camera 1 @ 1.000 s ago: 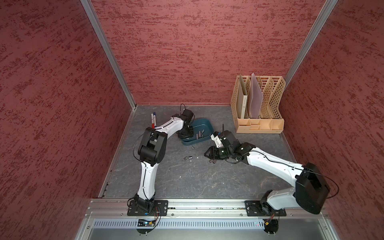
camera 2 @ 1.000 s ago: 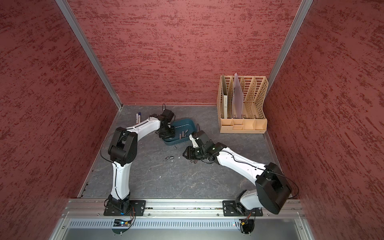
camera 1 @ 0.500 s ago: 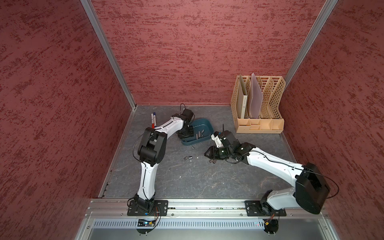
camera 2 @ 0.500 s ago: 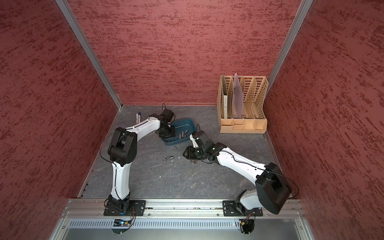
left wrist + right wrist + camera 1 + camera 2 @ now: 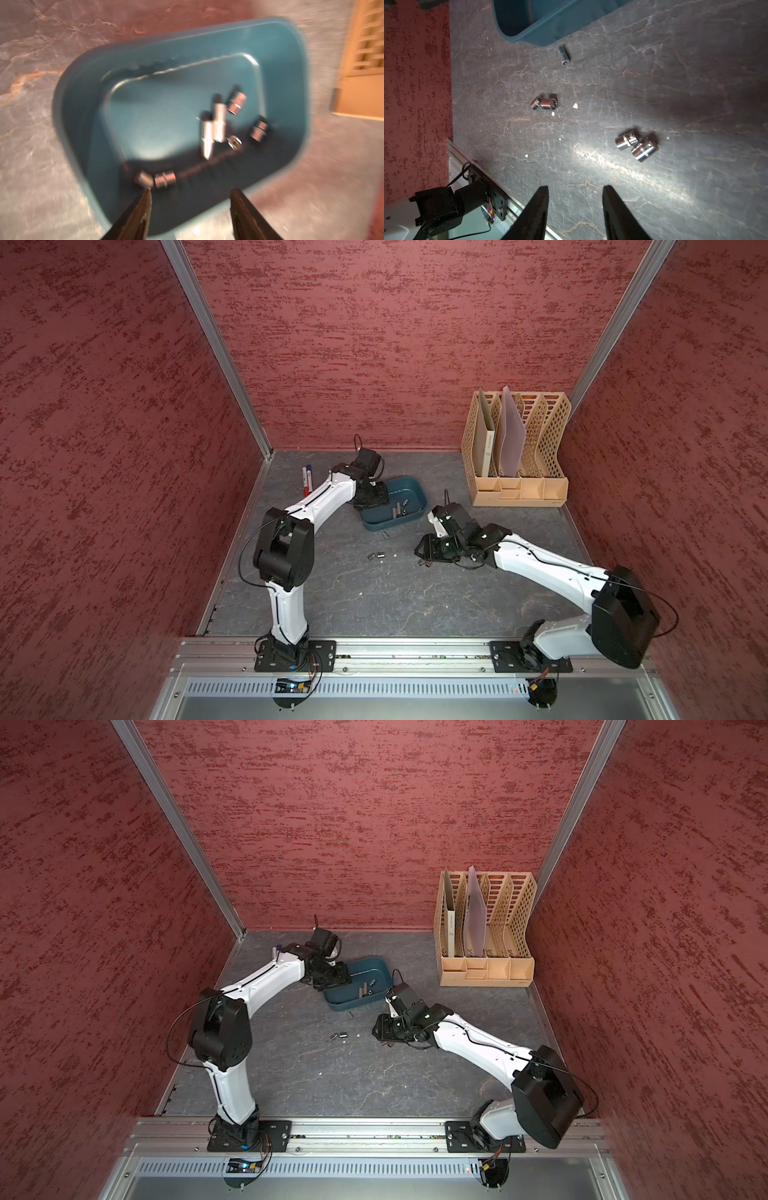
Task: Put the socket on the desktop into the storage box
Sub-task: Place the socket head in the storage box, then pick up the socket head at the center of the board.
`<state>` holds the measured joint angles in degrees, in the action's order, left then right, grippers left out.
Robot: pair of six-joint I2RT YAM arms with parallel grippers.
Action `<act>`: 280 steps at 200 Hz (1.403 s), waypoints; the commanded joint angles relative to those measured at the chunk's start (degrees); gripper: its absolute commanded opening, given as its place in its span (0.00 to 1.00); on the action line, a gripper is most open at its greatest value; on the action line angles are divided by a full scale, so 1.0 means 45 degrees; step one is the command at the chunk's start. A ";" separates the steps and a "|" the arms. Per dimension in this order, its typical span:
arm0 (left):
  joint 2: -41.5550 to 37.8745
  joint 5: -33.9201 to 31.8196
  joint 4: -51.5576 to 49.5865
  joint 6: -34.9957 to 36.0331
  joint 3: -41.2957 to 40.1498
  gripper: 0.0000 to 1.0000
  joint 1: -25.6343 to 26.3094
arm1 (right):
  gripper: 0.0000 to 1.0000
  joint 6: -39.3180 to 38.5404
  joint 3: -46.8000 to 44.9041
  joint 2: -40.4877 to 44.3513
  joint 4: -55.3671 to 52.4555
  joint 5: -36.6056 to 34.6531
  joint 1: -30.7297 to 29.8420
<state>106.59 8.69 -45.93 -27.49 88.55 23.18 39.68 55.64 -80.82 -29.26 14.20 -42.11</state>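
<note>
The teal storage box (image 5: 390, 526) sits on the grey desktop (image 5: 374, 605) at the back centre, with several chrome sockets (image 5: 216, 124) lying inside. My left gripper (image 5: 190, 192) hangs open over the box's left end, holding nothing, and two sockets lie just beyond its fingertip. On the desktop lie a lone socket (image 5: 563, 55) near the box, a touching pair (image 5: 544, 103) in the middle, and another pair (image 5: 636, 145). My right gripper (image 5: 575, 189) is open and empty, low over the desktop close to that pair (image 5: 424, 563).
A beige lattice file rack (image 5: 519, 456) with folders stands at the back right. Two markers (image 5: 306, 480) lie by the back left wall. Red walls enclose three sides and a metal rail (image 5: 395, 649) runs along the front.
My left gripper's jaws have spread wider over the box. The right jaws have widened slightly. My left arm has risen, while the right has barely shifted.
</note>
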 commanded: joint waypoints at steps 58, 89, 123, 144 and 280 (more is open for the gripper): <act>-0.4851 0.2012 0.1608 -0.0778 -0.4990 0.66 0.0499 | 0.49 0.0116 0.1498 -0.1101 -0.2977 -0.2280 -0.0078; -0.6514 0.2639 0.2152 -0.1210 -0.6941 0.68 0.0749 | 0.49 0.0203 0.1662 -0.1573 -0.3137 -0.2471 -0.0076; -0.7635 0.3166 0.2167 -0.1366 -0.8281 0.70 0.0931 | 0.49 0.0230 0.1868 -0.2222 -0.3361 -0.2724 -0.0072; -0.8247 0.3184 0.2371 -0.1768 -0.9177 0.70 0.1126 | 0.49 0.0298 0.1972 -0.2601 -0.3347 -0.2763 -0.0076; -0.9038 0.3031 0.3255 -0.3119 -1.1269 0.70 0.2076 | 0.46 0.0752 0.2126 -0.4352 -0.2681 -0.2999 0.0056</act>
<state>66.39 22.44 -32.75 -40.69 38.72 32.08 42.17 63.70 -99.68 -42.63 2.26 -42.11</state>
